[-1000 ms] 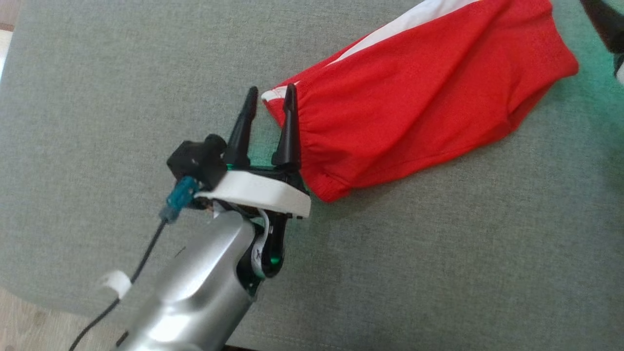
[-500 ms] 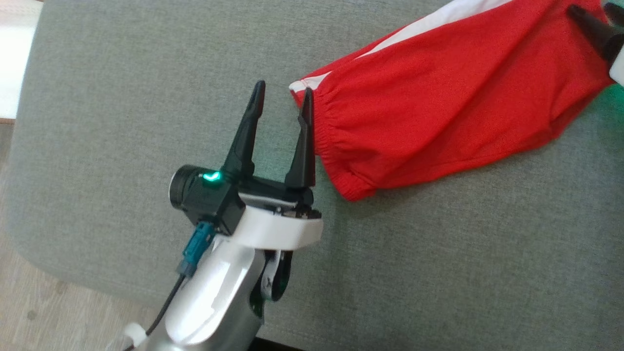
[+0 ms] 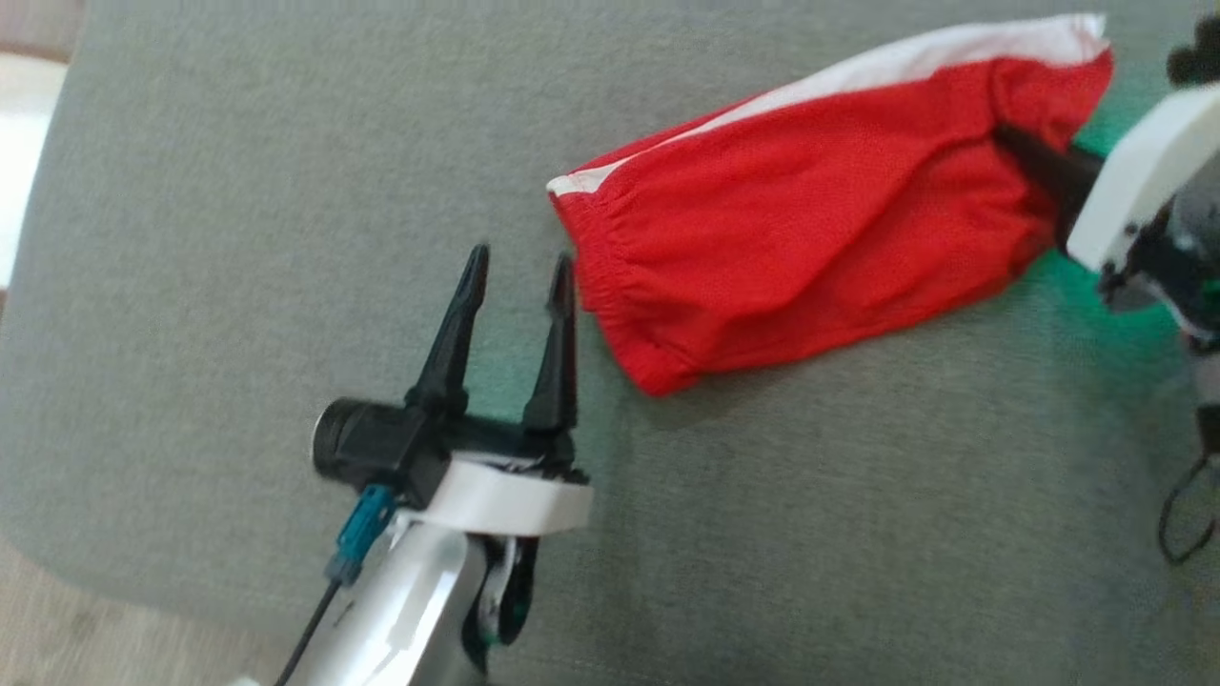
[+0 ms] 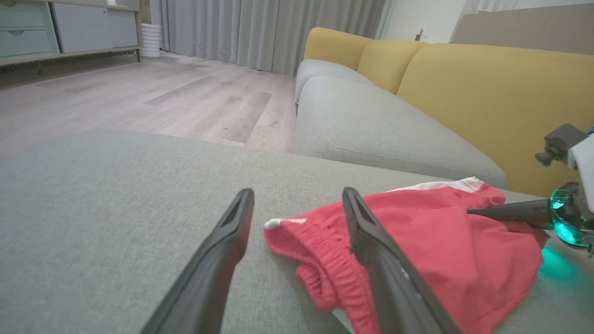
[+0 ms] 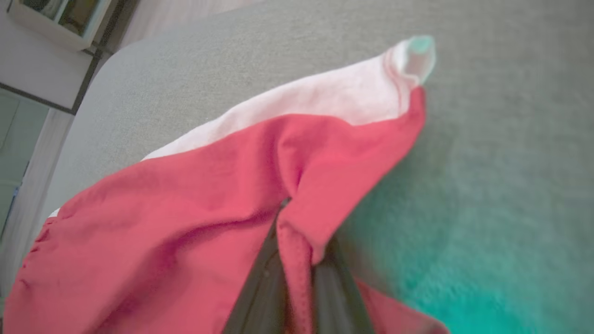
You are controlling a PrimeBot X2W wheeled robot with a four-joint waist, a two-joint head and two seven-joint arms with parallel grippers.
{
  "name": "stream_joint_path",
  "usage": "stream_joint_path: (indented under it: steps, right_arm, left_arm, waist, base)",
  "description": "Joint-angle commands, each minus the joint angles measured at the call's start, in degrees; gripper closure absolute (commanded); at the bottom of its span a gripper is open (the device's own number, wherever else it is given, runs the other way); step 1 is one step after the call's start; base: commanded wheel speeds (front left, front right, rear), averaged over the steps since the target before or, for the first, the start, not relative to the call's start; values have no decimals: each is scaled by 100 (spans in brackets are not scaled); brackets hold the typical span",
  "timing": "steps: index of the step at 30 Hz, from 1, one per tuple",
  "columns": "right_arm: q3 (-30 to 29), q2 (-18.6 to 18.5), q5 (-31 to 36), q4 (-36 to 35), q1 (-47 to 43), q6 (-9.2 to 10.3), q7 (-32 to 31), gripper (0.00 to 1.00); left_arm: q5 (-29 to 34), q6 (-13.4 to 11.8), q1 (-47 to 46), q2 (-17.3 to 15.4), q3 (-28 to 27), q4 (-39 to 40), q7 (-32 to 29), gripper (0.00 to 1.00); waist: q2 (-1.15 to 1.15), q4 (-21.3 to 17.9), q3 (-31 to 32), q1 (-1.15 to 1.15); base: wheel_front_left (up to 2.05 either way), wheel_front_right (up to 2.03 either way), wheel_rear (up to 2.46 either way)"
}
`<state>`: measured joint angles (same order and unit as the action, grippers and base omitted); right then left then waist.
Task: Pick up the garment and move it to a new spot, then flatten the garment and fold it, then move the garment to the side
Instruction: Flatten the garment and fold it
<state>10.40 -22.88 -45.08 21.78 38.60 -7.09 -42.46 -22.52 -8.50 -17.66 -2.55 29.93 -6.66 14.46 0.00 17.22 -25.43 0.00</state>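
Red garment [image 3: 801, 219] (white side stripe) on grey cushion [image 3: 286, 191]; right gripper [image 5: 300, 241] pinching hem, left gripper [image 3: 520, 259] spread wide, empty.

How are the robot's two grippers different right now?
The left gripper is open and empty; the right gripper is shut on the red garment. The left gripper is beside the waistband end; the right gripper is at the opposite end. Both have long dark fingers.

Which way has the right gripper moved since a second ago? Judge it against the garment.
Yes. Against the red garment, the right gripper has come in leftward from beyond its right end and now pinches that edge shut.
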Motion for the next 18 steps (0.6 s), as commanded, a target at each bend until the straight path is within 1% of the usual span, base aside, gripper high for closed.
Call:
stream_joint_path:
  steps: [1,6,10,11,14,18]
  right_arm:
    - [-95,37,-49,-169,-238,-40,134,100]
    - [-586,150,-172,-123,-783,-40,533,100]
    - [-965,135,-149,-3,-1174,-40,787,100]
    - [-965,135,-149,-3,-1174,-40,787,100]
    - [-1347,57,14,165,-1317,-40,1013,100]
    - [-1748,6,232,255,-1301,-40,1116,100]
  left_arm:
    - [94,36,176,-34,-292,112,53,0]
    - [293,217,687,-62,-732,72,53,0]
    - [468,402,1119,-108,-994,114,53,0]
    - [468,402,1119,-108,-994,114,53,0]
    - [571,517,1405,-103,-1156,151,53,0]
    - [662,646,1666,-78,-1266,164,53,0]
  waist:
    - [0,-338,340,0]
    - [0,-815,799,0]
    - [0,-1051,1105,0]
    - [0,-1051,1105,0]
    - [0,-1131,1259,0]
    - [0,-1130,1362,0]
  base:
    - [0,0,0]
    - [0,0,0]
    - [0,0,0]
    - [0,0,0]
    - [0,0,0]
    - [0,0,0]
